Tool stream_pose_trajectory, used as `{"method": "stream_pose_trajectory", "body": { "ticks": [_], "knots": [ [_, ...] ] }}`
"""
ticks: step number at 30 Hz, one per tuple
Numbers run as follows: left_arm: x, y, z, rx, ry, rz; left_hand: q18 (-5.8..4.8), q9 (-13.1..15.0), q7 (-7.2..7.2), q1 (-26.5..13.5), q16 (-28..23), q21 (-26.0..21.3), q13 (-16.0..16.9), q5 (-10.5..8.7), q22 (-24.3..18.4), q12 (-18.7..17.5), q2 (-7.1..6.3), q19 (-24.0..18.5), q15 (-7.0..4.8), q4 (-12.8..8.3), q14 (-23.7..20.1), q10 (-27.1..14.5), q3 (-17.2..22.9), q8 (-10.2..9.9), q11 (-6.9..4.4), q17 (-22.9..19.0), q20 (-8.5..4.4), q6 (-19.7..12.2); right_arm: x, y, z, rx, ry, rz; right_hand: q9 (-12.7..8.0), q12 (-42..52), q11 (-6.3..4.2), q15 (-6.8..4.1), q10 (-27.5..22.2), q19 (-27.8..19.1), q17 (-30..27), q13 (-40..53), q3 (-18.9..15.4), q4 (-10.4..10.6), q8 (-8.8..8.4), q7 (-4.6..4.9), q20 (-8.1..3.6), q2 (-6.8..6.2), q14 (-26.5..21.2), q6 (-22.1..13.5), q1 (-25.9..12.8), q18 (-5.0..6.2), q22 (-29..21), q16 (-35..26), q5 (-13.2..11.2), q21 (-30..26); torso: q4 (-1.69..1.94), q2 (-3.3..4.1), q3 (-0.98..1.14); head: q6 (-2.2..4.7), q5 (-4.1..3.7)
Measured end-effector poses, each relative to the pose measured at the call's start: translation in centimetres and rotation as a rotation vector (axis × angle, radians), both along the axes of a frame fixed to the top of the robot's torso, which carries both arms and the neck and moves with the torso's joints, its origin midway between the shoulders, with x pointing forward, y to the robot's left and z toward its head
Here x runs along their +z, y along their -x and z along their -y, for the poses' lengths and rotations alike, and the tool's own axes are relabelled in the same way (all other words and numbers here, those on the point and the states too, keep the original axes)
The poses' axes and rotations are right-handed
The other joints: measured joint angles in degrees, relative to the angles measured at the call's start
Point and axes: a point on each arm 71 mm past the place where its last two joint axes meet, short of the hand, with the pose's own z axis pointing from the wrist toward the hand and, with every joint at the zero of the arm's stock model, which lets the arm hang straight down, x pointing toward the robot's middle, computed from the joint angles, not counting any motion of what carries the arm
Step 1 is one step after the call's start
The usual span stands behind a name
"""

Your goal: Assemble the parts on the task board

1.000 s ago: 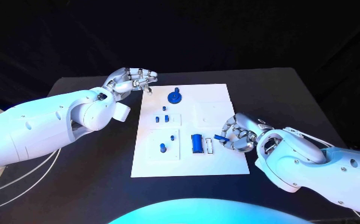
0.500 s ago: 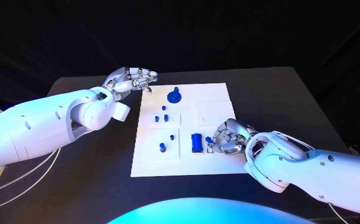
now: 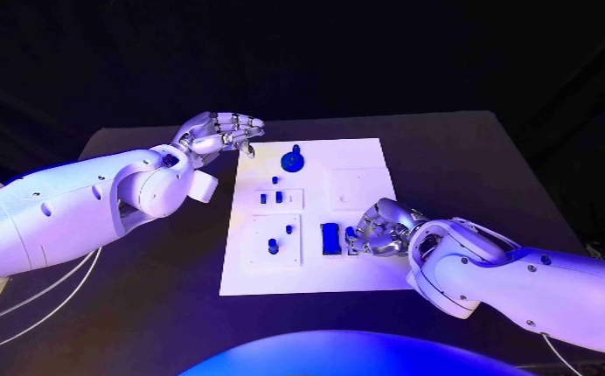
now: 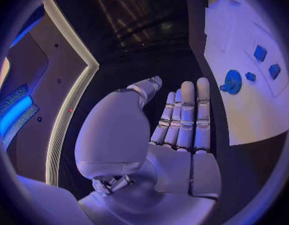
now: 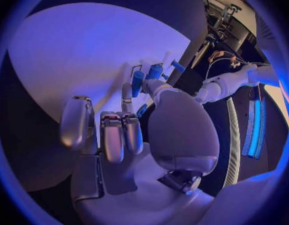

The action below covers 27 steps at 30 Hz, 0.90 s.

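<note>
Matt white task board (image 3: 359,273), glossy plastic arm shells, metallic silver fingers (image 3: 373,219), matt blk table (image 3: 151,297).

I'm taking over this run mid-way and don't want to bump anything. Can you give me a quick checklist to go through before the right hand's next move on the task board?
1. Right hand is over the task board, beside the upright blue block: ok.
2. Right hand holds a small blue part at its fingertips: cannot tell whether the grip is firm.
3. Part lined up with its slot: cannot tell, the fingers hide it.
4. Left hand is at the board's far left corner, away from the right hand: ok.
5. Left hand holds nothing: ok, palm bare in the left wrist view.
6. Round blue part and small blue pegs lie apart from the right hand: ok.
</note>
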Motion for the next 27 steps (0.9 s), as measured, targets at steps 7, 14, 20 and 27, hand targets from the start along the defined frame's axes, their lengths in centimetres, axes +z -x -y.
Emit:
{"method": "stream_pose_trajectory", "body": {
  "ticks": [7, 14, 20, 27],
  "knots": [
    [0.0, 0.0, 0.0, 0.0, -0.001, -0.002, 0.0, 0.0, 0.0, 0.0, 0.0, 0.0, 0.0, 0.0, -0.05, 0.0, 0.0, 0.0, 0.0, 0.0, 0.0, 0.0, 0.0, 0.0, 0.0, 0.0, 0.0, 0.0, -0.08, -0.04, -0.04, 0.005, 0.011, -0.008, 0.05, 0.0, 0.0, 0.0, 0.0, 0.0, 0.0, 0.0, 0.0, 0.0, -0.12, -0.06, 0.0, 0.23, 0.0, 0.08, -0.23, 0.0, -0.01, 0.0, 0.0, -0.15, -0.03, -0.01, -0.01, -0.15, -0.01],
    [-0.03, 0.01, -0.01, -0.001, -0.001, -0.004, 0.0, 0.0, 0.0, 0.0, 0.0, 0.0, 0.0, 0.0, -0.05, 0.0, 0.0, 0.0, 0.0, 0.0, 0.0, 0.0, 0.0, 0.0, 0.0, 0.0, 0.0, 0.0, -0.23, 0.05, -0.03, 0.014, 0.024, -0.02, -0.23, 0.0, 0.0, 0.0, 0.0, 0.0, -0.01, 0.0, 0.0, 0.0, -0.4, -0.06, 0.0, 0.24, 0.0, 0.08, -0.23, 0.0, -0.01, 0.0, 0.0, -0.15, -0.06, -0.03, 0.01, -0.26, -0.05],
    [-0.04, 0.0, -0.02, -0.001, -0.002, -0.005, 0.0, 0.0, 0.0, 0.0, 0.0, 0.0, 0.0, 0.0, -0.04, 0.0, 0.0, 0.0, 0.0, 0.0, 0.0, 0.0, 0.0, 0.0, 0.0, 0.0, 0.0, 0.0, -0.23, 0.13, -0.12, 0.02, 0.03, -0.022, -0.05, 0.0, 0.01, 0.0, 0.0, 0.0, -0.01, 0.0, 0.0, 0.0, -0.47, -0.04, 0.0, 0.24, 0.0, 0.07, -0.23, 0.0, -0.01, 0.0, 0.0, -0.15, -0.08, -0.03, 0.03, -0.3, -0.06],
    [-0.05, 0.0, -0.02, -0.001, -0.003, -0.006, 0.0, 0.0, 0.0, 0.0, 0.0, 0.0, 0.0, 0.0, -0.04, 0.0, 0.0, 0.0, 0.0, 0.0, 0.0, 0.0, 0.0, 0.0, 0.0, 0.0, 0.0, 0.0, -0.21, 0.4, -0.41, 0.034, 0.03, -0.023, -0.08, 0.0, 0.01, 0.0, 0.0, 0.0, -0.01, 0.05, 0.0, 0.0, -0.48, 0.03, 0.0, 0.24, 0.0, -0.01, -0.23, 0.0, -0.02, 0.0, -0.01, -0.43, -0.07, -0.03, 0.03, -0.37, 0.03]
  ]
}}
